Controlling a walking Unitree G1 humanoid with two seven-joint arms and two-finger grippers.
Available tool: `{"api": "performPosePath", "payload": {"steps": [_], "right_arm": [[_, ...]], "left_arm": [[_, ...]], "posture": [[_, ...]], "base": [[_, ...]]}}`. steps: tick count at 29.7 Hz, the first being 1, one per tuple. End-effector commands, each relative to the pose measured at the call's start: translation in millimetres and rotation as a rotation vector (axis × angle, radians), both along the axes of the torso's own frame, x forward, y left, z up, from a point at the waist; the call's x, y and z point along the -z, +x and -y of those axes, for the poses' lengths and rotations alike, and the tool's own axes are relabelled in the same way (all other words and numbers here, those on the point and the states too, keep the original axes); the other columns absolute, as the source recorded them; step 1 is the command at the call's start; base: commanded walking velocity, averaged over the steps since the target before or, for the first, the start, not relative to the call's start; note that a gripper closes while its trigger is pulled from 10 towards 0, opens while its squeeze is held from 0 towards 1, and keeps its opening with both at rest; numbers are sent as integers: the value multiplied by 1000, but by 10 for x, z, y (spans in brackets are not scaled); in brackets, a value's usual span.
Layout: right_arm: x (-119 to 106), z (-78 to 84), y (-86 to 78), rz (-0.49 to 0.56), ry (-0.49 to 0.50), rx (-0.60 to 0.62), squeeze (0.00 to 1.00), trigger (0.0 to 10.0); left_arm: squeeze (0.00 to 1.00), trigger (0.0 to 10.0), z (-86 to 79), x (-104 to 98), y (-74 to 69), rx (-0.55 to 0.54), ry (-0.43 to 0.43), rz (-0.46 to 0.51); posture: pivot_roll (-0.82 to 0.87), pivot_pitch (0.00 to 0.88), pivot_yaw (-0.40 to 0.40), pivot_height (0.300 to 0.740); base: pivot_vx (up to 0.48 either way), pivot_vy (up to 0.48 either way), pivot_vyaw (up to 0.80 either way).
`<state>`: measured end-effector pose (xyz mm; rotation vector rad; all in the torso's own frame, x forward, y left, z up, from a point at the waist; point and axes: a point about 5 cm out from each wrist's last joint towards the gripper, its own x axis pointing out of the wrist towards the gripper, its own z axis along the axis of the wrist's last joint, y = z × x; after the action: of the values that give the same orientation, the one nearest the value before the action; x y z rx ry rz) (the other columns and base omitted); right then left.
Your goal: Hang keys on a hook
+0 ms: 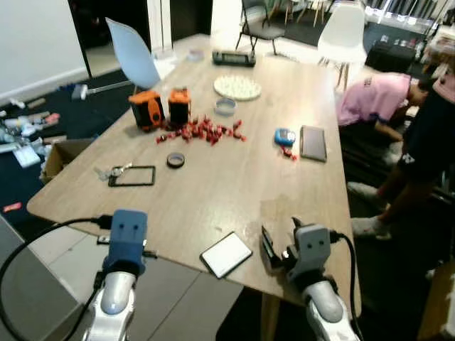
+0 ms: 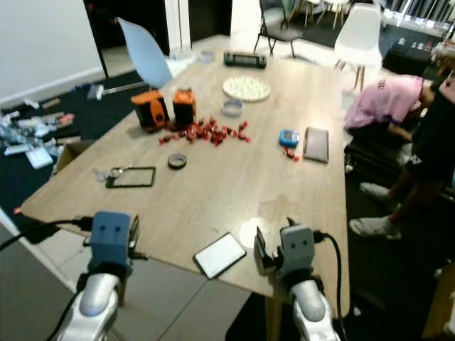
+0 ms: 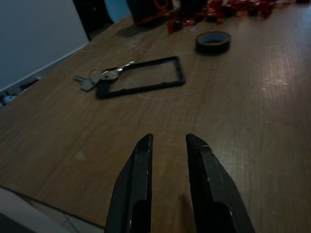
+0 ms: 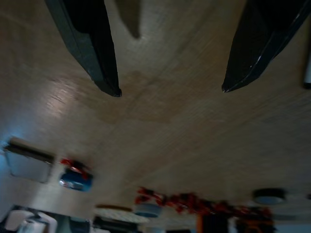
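One bunch of keys [image 3: 99,77] lies beside one black frame [image 3: 141,77]; left gripper [image 3: 167,141] narrowly parted, right gripper [image 4: 170,90] spread wide.

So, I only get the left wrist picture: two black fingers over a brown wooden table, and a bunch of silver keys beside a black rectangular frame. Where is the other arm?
Observer: The right gripper hovers over the near edge of the light wooden table, with its fingers wide open and nothing in them.
Operator: Anything lying close to it?
Observer: Yes, a flat white rectangular phone lies at the table's near edge, just to that gripper's left.
Operator: Is anybody around?
Observer: A person in a pink top bends down beyond the table's right side.
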<state>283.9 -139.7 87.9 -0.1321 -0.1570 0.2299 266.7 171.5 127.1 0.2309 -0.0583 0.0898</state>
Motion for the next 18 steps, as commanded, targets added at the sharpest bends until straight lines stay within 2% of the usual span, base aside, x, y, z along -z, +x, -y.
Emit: {"api": "performPosePath", "payload": {"steps": [1, 7, 10, 13, 18], "right_arm": [[191, 40, -83, -92, -11, 14, 0, 10000], [191, 44, -83, -92, -11, 14, 0, 10000], [190, 53, -79, -92, -12, 14, 0, 10000], [142, 71, -53, -73, -20, 18, 0, 10000], [-69, 113, 54, 4, -41, 21, 0, 10000]], "left_arm": [[0, 10000, 8, 24, -12, -5, -6, -8], [0, 10000, 3, -64, 12, -20, -13, 34], [0, 10000, 49, -209, 72, -1, 29, 75], [0, 10000, 77, -277, 141, 25, 72, 59], [0, 10000, 71, -435, 260, 43, 9, 50]], "posture": [[144, 141, -35, 740], [144, 143, -35, 740], [144, 143, -35, 740], [147, 145, -35, 740], [142, 146, -29, 740]], "base": [[0, 0, 0], [0, 0, 0], [0, 0, 0], [0, 0, 0], [0, 0, 0]]}}
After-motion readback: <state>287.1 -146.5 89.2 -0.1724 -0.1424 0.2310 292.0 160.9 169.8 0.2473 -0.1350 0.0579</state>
